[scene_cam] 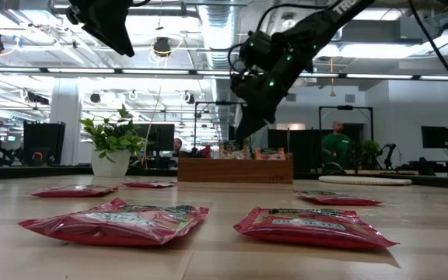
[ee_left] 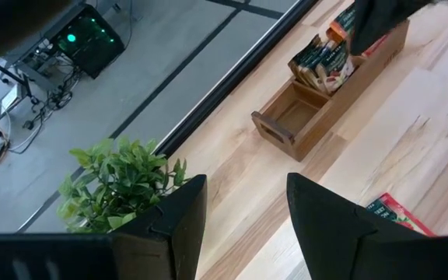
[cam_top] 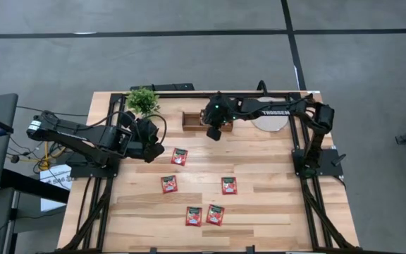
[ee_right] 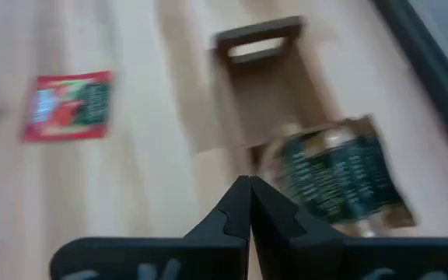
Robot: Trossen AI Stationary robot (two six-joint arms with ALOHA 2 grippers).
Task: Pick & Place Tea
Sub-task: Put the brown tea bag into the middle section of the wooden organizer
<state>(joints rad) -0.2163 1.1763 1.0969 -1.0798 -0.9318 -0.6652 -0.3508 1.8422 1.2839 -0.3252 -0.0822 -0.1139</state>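
While both arms hang above the far half of the wooden table (cam_top: pixel 273 212), the stock reads as follows.

Red tea packets, loose on the table: five. One (cam_top: pixel 180 156) lies nearest the left arm; one (cam_top: pixel 169 184) and one (cam_top: pixel 229 185) lie in the middle row, well apart; two (cam_top: pixel 194 216) (cam_top: pixel 216 214) lie just beside each other toward the near edge.

Wooden tray (cam_top: pixel 189 121): one, at the far side of the table, between the plant and the round white plate. Its end compartment toward the plant is bare wood; the next holds upright dark green and orange tea packets (ee_left: pixel 323 61), count not readable.

Potted plant (cam_top: pixel 142 100): one, green leaves in a white pot, at the far left corner.

Round white plate (cam_top: pixel 273 123): one, partly under the right arm.

Left gripper (cam_top: pixel 156 149): raised off the table beside the plant, fingers (ee_left: pixel 169 225) apart, nothing between them.

Right gripper (cam_top: pixel 215 134): over the tray's filled section, pointing down, fingers (ee_right: pixel 236 208) pressed together at the tips, holding nothing visible.

People in the room behind: at least one, standing, in a green top (scene_cam: pixel 334 145).
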